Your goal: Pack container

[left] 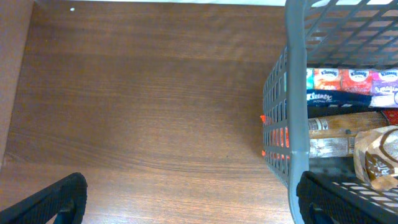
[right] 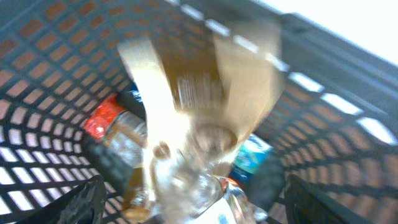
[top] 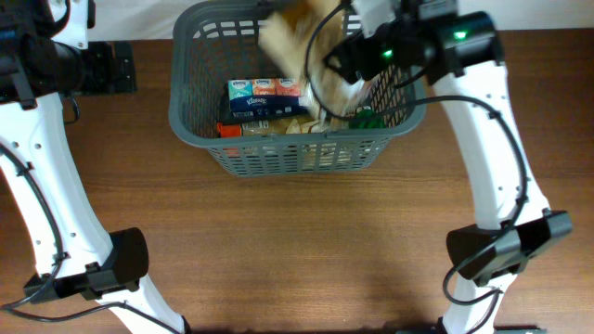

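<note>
The container [top: 278, 158], a dark grey slotted basket, stands at the back middle of the table. It holds tissue packs [top: 264, 90], a red packet and other wrapped goods. My right gripper [top: 345, 70] is over the basket's right half with its fingers wide apart [right: 208, 205]. A tan and clear bag [right: 199, 106], blurred by motion, is between the fingers above the basket's contents, and shows in the overhead view [top: 286, 42]. My left gripper [top: 119, 67] is open and empty at the back left [left: 202, 202], with one finger next to the basket's rim [left: 297, 93].
The tissue packs [left: 348, 79] and a bread-like bag [left: 379, 158] show through the basket's open top in the left wrist view. Brown wooden table [top: 306, 250] lies in front of the basket. Both arm bases stand at the front corners.
</note>
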`<state>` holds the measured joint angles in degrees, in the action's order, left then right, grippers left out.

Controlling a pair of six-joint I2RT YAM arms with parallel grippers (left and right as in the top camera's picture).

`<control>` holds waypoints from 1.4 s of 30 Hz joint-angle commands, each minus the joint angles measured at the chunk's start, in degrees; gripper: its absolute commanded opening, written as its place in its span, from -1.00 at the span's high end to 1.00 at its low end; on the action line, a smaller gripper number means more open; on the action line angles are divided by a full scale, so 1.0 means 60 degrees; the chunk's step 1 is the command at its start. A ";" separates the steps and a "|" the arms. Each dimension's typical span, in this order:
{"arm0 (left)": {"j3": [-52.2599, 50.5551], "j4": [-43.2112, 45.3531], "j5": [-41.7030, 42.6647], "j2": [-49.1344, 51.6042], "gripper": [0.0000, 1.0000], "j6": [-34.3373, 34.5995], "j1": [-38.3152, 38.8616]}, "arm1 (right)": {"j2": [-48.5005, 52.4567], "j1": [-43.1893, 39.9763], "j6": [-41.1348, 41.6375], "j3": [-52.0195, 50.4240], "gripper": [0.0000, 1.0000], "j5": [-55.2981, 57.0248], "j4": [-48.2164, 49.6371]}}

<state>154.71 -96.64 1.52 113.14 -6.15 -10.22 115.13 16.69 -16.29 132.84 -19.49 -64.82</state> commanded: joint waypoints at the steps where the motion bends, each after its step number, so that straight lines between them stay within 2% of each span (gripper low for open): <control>1: -0.0022 -0.0004 0.0109 0.0051 -0.99 0.0091 -0.0040 | 0.0113 0.0397 0.0120 -0.0095 -0.66 -0.0211 0.0029; 10: -0.0022 -0.0004 0.0109 0.0051 -0.99 0.0091 -0.0040 | 0.0204 0.0463 0.0120 -0.0095 -0.66 0.0204 0.0040; 18: -0.0022 -0.0004 0.0109 0.0051 -0.99 0.0091 -0.0040 | -0.0754 -0.0182 0.0131 -0.0095 -0.64 0.2237 -0.0135; 24: -0.0022 -0.0004 0.0109 0.0051 -0.99 0.0091 -0.0040 | -0.2197 -0.1982 0.0973 -0.0095 -0.72 0.3650 -0.0051; 30: -0.0022 -0.0004 0.0109 0.0051 -0.99 0.0091 -0.0040 | -0.2976 -0.4845 0.2306 -0.0095 -0.89 0.2998 0.0029; 31: -0.0022 -0.0004 0.0109 0.0051 -0.98 0.0087 -0.0040 | -0.3009 -0.5242 0.2579 -0.0095 -0.98 0.2710 -0.0004; 34: -0.0025 -0.0004 0.0109 0.0051 -0.99 0.0091 -0.0040 | -0.3002 -0.6178 0.3479 -0.0095 -0.98 0.1894 -0.0229; 42: -0.0022 -0.0004 0.0109 0.0051 -0.99 0.0091 -0.0040 | -0.2994 -0.6677 0.3617 -0.0095 -0.98 0.1847 -0.0459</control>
<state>154.71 -96.64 1.52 113.14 -6.15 -10.22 97.03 -22.98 3.51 132.16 -6.87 -67.55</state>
